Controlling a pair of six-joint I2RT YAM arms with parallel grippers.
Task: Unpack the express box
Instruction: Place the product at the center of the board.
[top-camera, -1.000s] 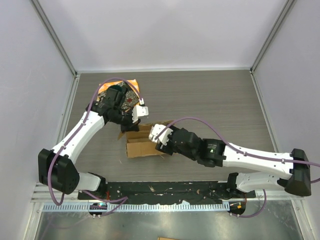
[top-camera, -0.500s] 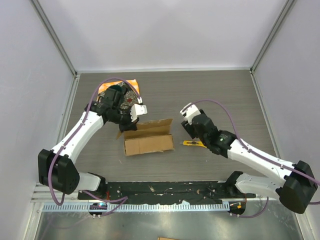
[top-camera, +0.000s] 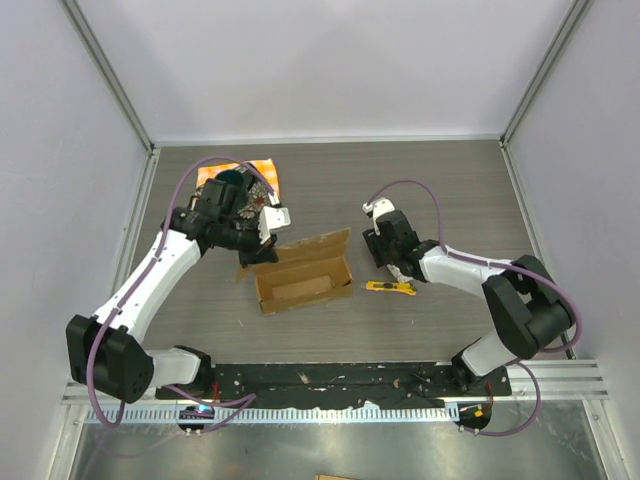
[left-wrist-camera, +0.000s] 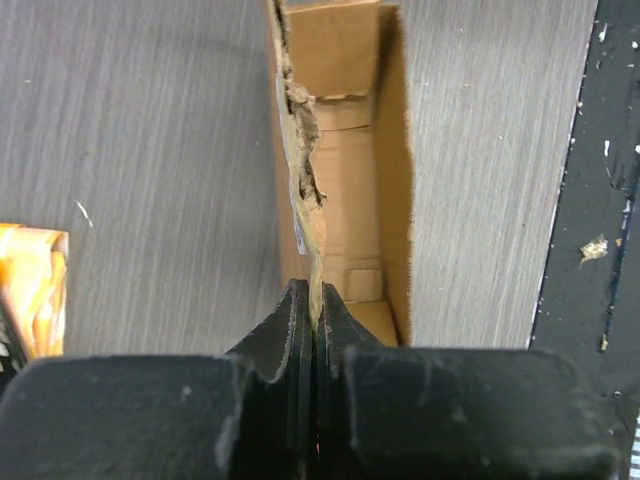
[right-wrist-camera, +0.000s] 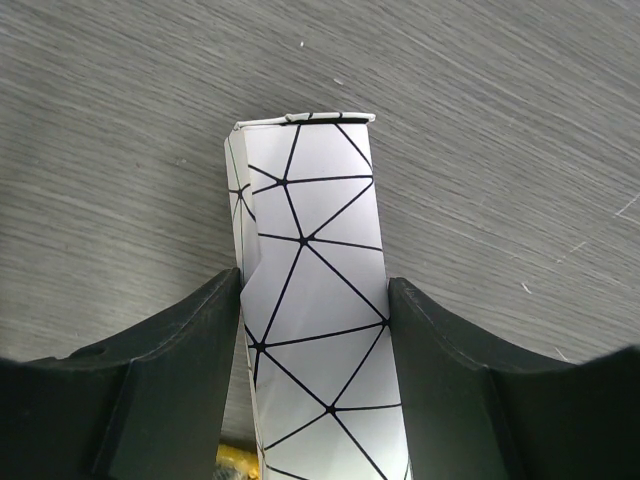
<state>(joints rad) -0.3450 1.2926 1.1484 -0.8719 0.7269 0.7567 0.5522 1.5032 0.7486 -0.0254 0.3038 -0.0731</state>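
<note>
The express box (top-camera: 303, 281) is a brown cardboard parcel lying open in the middle of the table, and its inside looks bare. My left gripper (top-camera: 258, 252) is at the box's left end, shut on a torn cardboard flap (left-wrist-camera: 305, 190); in the left wrist view the gripper (left-wrist-camera: 316, 300) pinches that flap's edge. My right gripper (top-camera: 387, 250) is to the right of the box. In the right wrist view it (right-wrist-camera: 315, 305) is shut on the silvery-white packet (right-wrist-camera: 310, 250) with black triangle lines, low over the table.
A yellow utility knife (top-camera: 390, 287) lies right of the box, just below my right gripper. A dark dish on orange cloth (top-camera: 262, 170) sits at the back left, behind my left wrist. Grey walls enclose the table.
My right arm has pulled out of the box and swung right and back, the packet in its jaws. The box stands open with its flap raised. The left gripper keeps its hold.
</note>
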